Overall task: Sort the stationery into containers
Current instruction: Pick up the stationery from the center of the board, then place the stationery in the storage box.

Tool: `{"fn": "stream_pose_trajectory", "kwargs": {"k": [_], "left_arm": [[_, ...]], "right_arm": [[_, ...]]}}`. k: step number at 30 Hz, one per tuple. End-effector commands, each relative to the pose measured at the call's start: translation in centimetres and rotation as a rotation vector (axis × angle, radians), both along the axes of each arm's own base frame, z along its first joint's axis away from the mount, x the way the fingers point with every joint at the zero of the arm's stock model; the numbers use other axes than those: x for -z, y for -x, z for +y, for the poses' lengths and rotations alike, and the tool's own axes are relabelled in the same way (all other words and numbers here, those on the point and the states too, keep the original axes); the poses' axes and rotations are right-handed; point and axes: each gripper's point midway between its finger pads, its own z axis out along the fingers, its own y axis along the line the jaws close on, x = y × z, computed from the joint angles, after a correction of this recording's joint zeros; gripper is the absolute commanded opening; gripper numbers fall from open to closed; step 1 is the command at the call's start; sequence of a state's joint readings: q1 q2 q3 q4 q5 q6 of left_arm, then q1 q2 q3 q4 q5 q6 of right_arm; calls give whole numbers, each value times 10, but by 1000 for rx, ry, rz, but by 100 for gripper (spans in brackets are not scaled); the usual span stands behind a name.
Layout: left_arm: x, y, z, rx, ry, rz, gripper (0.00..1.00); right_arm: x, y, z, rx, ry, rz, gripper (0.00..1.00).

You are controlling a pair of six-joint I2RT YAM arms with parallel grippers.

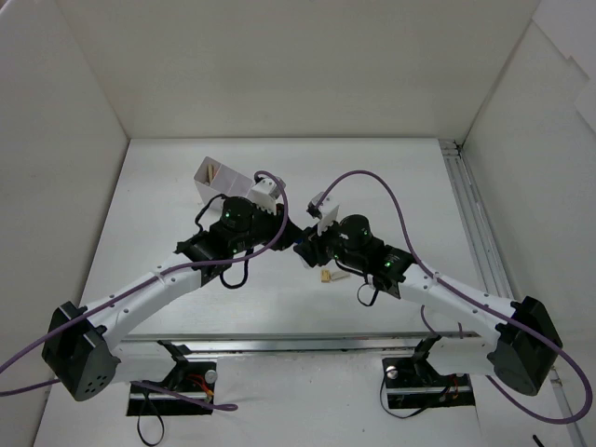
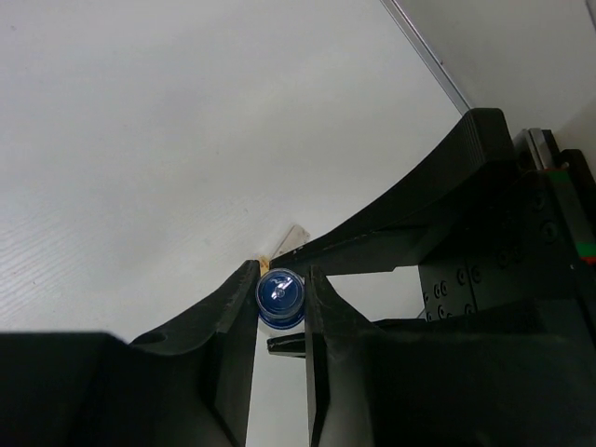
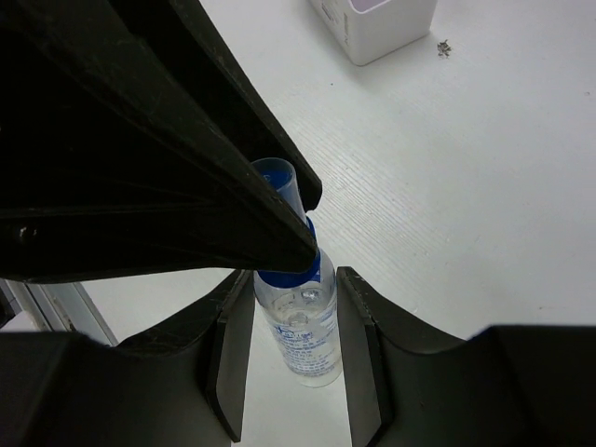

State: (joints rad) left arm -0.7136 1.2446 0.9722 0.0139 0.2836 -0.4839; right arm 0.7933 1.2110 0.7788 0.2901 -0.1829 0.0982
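Note:
The blue-and-white tube (image 3: 305,335) is a clear bottle with a blue cap (image 2: 280,296), held between both grippers above the table's middle (image 1: 299,250). My left gripper (image 2: 280,279) is shut on the blue cap and shows in the top view (image 1: 290,240). My right gripper (image 3: 295,279) has its jaws pressed against both sides of the tube's body and shows in the top view (image 1: 307,251). The white compartment box (image 1: 207,177) stands behind the left wrist, partly hidden; it also shows in the right wrist view (image 3: 377,28). Tan eraser-like bits (image 1: 327,277) lie under the right arm. Pens are hidden.
White walls close in the table on three sides. A metal rail (image 1: 475,233) runs along the right edge. A tan bit (image 2: 264,260) and a pale strip (image 2: 293,237) lie on the table just beyond the left fingers. Purple cables loop over both arms.

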Motion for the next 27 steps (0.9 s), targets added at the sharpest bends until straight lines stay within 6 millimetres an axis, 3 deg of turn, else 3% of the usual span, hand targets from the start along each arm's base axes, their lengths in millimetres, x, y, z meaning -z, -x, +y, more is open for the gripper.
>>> {"fn": "stream_pose_trajectory", "kwargs": {"k": [1, 6, 9, 10, 20, 25, 27], "left_arm": [[-38, -8, -5, -20, 65, -74, 0], [-47, -16, 4, -96, 79, -108, 0], [-55, -29, 19, -210, 77, -133, 0], [-58, -31, 23, -230, 77, -146, 0], [-85, -67, 77, -516, -37, -272, 0], [-109, -97, 133, -735, -116, -427, 0], [-118, -116, 157, -812, -164, -479, 0]], "right_arm": [[-62, -32, 5, 117, -143, -134, 0], [-56, -37, 9, 137, -136, -107, 4], [-56, -37, 11, 132, -136, -96, 30], [-57, -37, 11, 131, -141, -90, 45], [-60, -27, 0, 132, -108, -78, 95], [-56, -23, -31, 247, -80, -74, 98], [-46, -24, -47, 313, -53, -65, 98]]}}
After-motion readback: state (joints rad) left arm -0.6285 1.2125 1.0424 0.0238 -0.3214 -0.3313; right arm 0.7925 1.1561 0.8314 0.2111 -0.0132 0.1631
